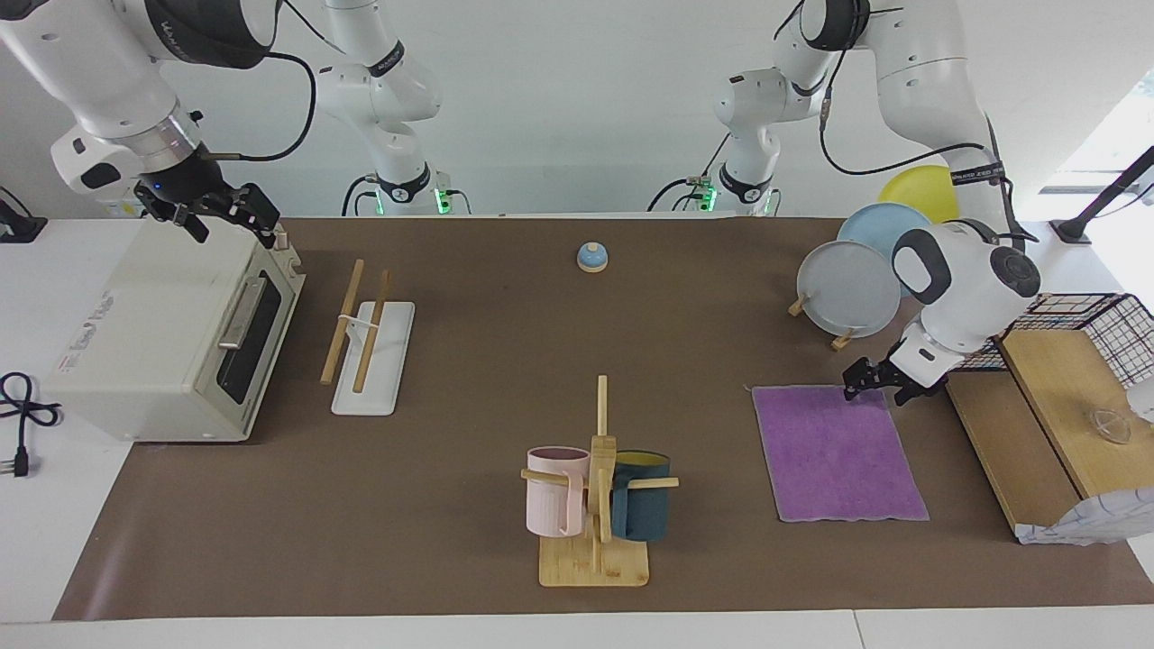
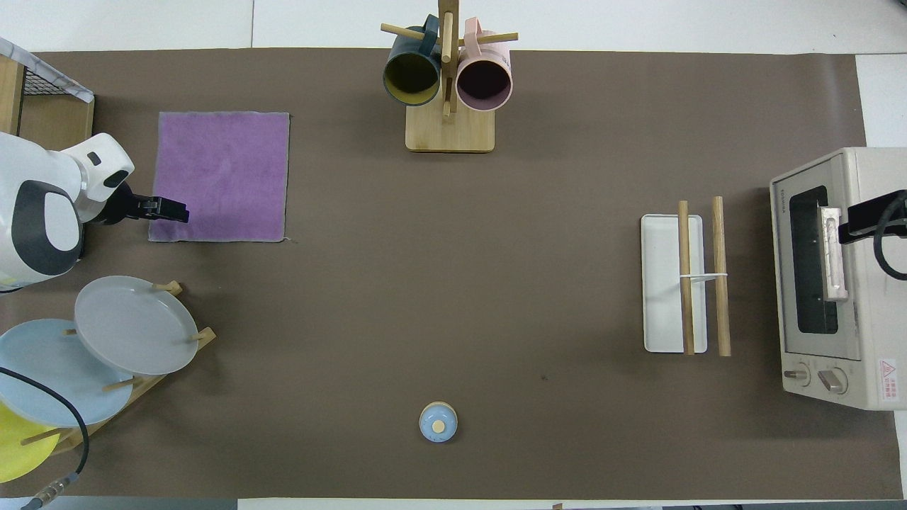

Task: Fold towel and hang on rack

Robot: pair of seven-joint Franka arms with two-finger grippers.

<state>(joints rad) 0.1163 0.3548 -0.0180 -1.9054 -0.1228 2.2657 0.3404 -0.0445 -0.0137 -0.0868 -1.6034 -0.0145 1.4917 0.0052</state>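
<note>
The purple towel lies flat on the brown mat toward the left arm's end of the table. My left gripper is open and low at the towel's corner nearest the robots, holding nothing. The rack, two light-wood rods on a white base, stands toward the right arm's end, beside the toaster oven. My right gripper waits open over the top front edge of the oven.
A toaster oven sits at the right arm's end. A mug tree stands far from the robots, mid-table. A plate stand and a wooden shelf with wire basket flank the towel. A blue bell sits near the robots.
</note>
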